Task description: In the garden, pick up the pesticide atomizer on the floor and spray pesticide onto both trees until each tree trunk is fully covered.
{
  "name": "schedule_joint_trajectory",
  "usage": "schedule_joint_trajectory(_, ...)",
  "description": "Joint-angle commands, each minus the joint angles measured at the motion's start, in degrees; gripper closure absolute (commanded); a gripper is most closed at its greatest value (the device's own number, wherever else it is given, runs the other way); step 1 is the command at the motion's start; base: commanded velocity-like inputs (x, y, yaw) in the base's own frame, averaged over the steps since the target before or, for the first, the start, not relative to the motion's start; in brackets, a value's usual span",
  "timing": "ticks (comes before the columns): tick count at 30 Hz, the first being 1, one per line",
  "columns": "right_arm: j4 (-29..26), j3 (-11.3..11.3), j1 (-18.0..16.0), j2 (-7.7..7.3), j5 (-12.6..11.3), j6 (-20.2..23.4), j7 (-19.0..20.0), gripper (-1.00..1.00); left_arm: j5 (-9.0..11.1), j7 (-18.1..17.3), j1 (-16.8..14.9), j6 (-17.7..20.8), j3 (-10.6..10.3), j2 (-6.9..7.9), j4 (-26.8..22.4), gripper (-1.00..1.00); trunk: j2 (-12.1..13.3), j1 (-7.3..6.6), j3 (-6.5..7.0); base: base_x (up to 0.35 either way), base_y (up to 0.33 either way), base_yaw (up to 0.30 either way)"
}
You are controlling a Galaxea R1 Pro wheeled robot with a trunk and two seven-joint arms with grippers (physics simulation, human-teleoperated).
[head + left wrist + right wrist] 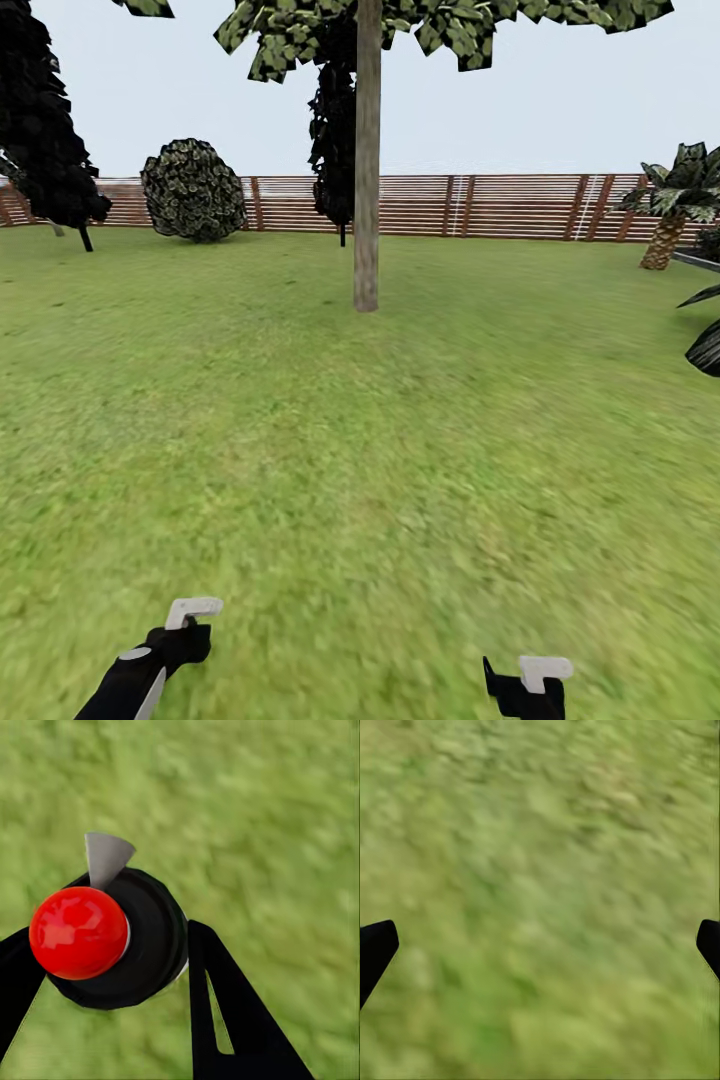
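Note:
In the left wrist view the pesticide atomizer, a black round body with a glossy red ball and a grey nozzle tip, sits between the two black fingers of my left gripper, which is shut on it above the grass floor. The head view has the left gripper low at the near left and the right gripper low at the near right. My right gripper is open, with only grass between its fingers. One tree stands straight ahead, some way off across the lawn, its mottled grey-tan trunk rising to leaves high up.
A brown slat fence closes the garden's far side. A round shrub and black cypress-like trees stand at the back left, with another behind the trunk. A short palm and dark leaves are at the right. Open grass lies between me and the tree.

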Motion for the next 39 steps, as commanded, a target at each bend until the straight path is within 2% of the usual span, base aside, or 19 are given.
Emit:
schedule_joint_trajectory(1,0.1,-0.4,0.0,0.02,0.5,-0.2,0.0,-1.0,-0.2,-0.4,0.0,0.3,0.2,-0.04,-0.1,1.0,0.0,0.02,-0.05,0.344,0.0,0.0)
schedule_joint_trajectory(39,0.1,-0.4,0.0,0.11,0.5,-0.2,0.0,-1.0,-0.2,-0.4,0.0,0.3,0.2,-0.08,-0.1,1.0,0.0,0.02,-0.05,0.344,0.0,0.0)
